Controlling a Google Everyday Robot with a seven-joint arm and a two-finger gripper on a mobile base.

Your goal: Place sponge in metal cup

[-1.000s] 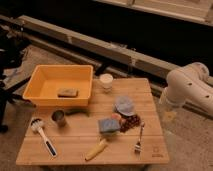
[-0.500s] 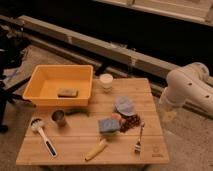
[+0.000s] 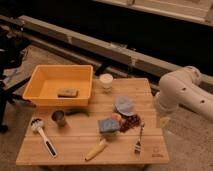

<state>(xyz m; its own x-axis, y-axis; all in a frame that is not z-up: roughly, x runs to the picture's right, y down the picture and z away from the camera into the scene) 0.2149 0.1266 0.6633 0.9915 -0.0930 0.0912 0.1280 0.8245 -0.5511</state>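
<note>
The sponge (image 3: 107, 125), a small flat blue-grey square pad, lies near the middle of the wooden table (image 3: 75, 150). The metal cup (image 3: 59, 118), a small shiny cylinder, stands upright to the left of the sponge, just in front of the yellow bin. My white arm (image 3: 182, 95) comes in from the right. My gripper (image 3: 163, 121) hangs at the table's right edge, right of the sponge and apart from it. It holds nothing that I can see.
A yellow bin (image 3: 35, 82) at back left holds a brownish block (image 3: 67, 92). A white cup (image 3: 106, 81) stands behind. A pale-blue cap (image 3: 124, 105), dark grapes (image 3: 131, 122), a fork (image 3: 139, 140), a banana (image 3: 96, 149) and a brush (image 3: 42, 135) lie around.
</note>
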